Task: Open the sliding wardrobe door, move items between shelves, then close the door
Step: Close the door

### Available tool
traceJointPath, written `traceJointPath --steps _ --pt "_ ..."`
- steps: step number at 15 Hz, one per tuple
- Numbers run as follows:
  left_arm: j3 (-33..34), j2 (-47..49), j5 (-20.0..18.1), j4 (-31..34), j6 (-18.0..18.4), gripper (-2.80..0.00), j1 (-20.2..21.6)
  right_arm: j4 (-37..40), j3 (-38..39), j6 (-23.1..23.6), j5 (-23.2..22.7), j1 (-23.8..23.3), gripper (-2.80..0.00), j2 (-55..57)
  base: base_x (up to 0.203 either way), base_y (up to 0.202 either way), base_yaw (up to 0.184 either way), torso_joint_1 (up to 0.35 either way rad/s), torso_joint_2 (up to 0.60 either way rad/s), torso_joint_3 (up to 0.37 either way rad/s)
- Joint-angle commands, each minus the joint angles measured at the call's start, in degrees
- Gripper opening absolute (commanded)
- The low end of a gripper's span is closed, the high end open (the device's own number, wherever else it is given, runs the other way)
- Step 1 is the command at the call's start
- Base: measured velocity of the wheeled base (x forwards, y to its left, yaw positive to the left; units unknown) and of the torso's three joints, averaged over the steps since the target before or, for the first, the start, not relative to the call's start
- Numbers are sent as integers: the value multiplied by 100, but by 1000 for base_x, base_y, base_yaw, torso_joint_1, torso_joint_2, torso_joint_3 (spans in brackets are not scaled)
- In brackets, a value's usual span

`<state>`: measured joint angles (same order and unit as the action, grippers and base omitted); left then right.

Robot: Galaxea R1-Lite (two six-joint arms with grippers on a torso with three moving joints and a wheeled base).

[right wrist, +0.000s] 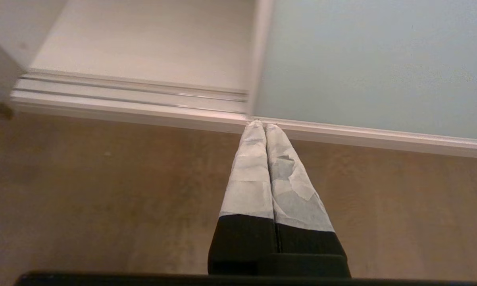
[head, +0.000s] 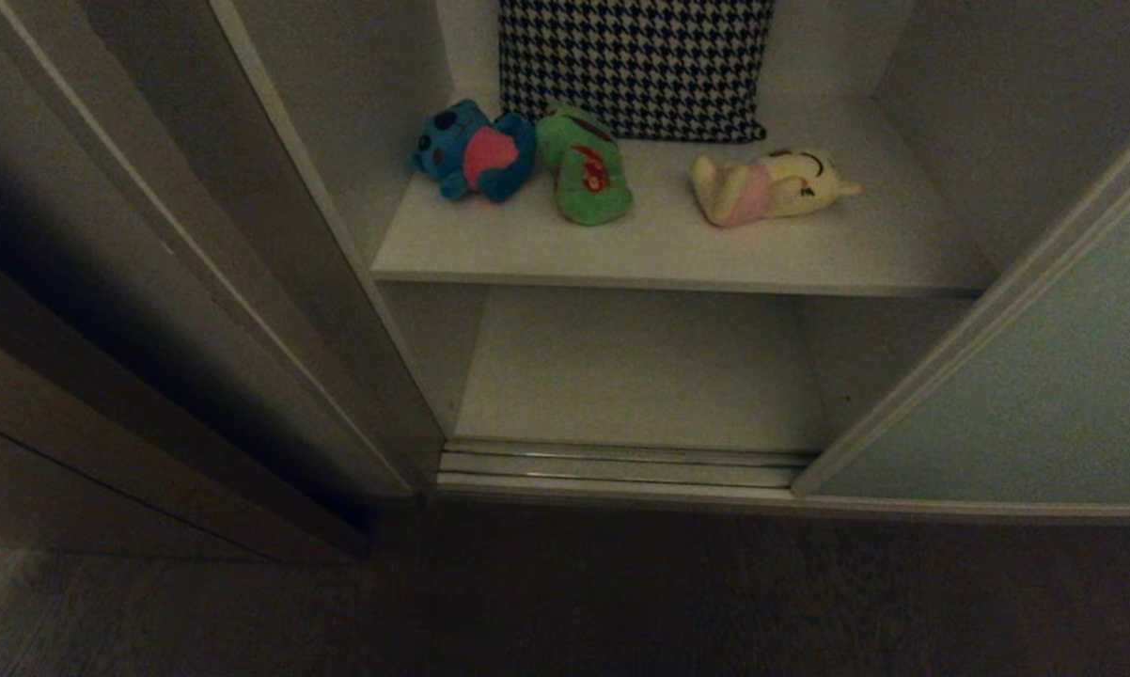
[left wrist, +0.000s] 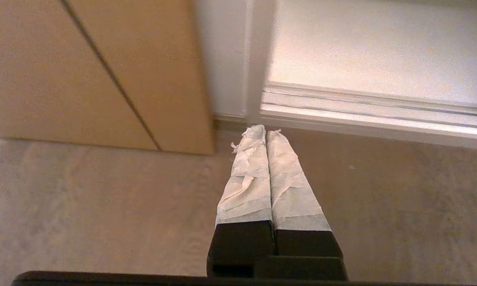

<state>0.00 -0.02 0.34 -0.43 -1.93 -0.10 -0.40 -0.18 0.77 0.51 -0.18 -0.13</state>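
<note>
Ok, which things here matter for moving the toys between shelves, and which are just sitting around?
Part of the job:
- blue plush toy with pink belly
- green plush frog
- yellow plush toy with pink belly
- upper white shelf board
- lower white shelf board
- pale grey-green sliding door

Just there:
- black-and-white houndstooth cloth
- silver floor rails
- brown wooden panel

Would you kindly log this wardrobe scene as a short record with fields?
door: sliding wardrobe door open, standing at the right
upper shelf: blue toy, green frog, yellow toy, houndstooth cloth behind them
lower shelf: bare
left hand: shut, empty, above the floor
right hand: shut, empty, near the door's bottom rail
</note>
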Motion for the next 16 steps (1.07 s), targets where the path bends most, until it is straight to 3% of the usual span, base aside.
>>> traceJointPath --steps 1,9,16 --pt "0 2 1 -10 -1 -280 1 -4 1 2 2 1 -280 5 0 -197 5 2 2 6" --pt "0 2 1 -10 -18 -280 1 -4 1 2 2 1 -280 5 0 -182 2 4 1 1" --pt "0 2 1 -10 -18 -280 1 -4 1 2 2 1 -280 5 0 -7 0 1 0 0"
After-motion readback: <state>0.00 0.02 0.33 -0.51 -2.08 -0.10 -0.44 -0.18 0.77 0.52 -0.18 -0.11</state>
